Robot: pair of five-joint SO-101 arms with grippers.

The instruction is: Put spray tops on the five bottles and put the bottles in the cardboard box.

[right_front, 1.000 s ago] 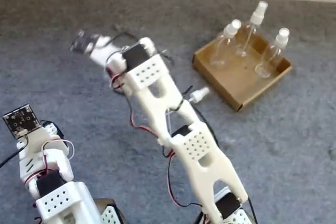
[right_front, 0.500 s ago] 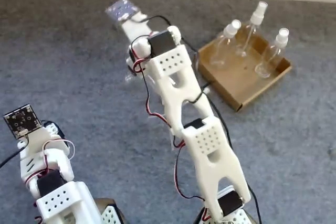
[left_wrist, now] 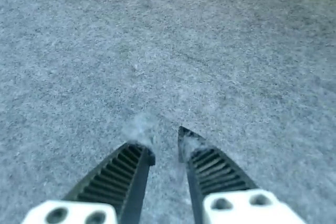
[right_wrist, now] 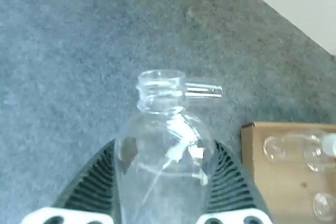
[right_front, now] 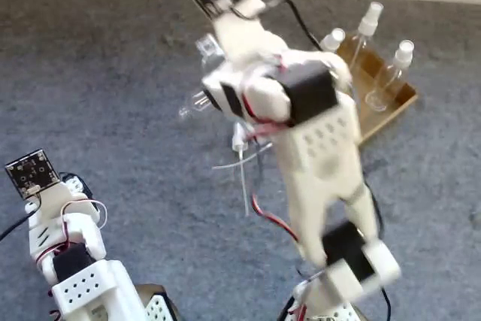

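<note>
My right gripper [right_wrist: 164,148] is shut on a clear bottle [right_wrist: 160,129] with no top, held up off the grey carpet. From above, that bottle [right_front: 197,101] hangs at the raised right arm's gripper [right_front: 214,88], left of the cardboard box [right_front: 387,114]. A white spray top [right_front: 239,139] with a long thin tube lies on the carpet under the arm. Three bottles with spray tops [right_front: 368,20] stand in the box. My left gripper [left_wrist: 161,142] hovers over bare carpet, shut, holding nothing.
The box corner [right_wrist: 273,129] with clear bottles in it sits beyond the held bottle. A small clear cylinder [right_wrist: 203,91] lies on the carpet past the bottle's mouth. The left arm [right_front: 64,238] stands at the lower left. A pale wall borders the far carpet edge.
The right arm has swung up and towards the box, lifting the clear bottle. The spray top on the carpet is now uncovered. The left arm has not moved.
</note>
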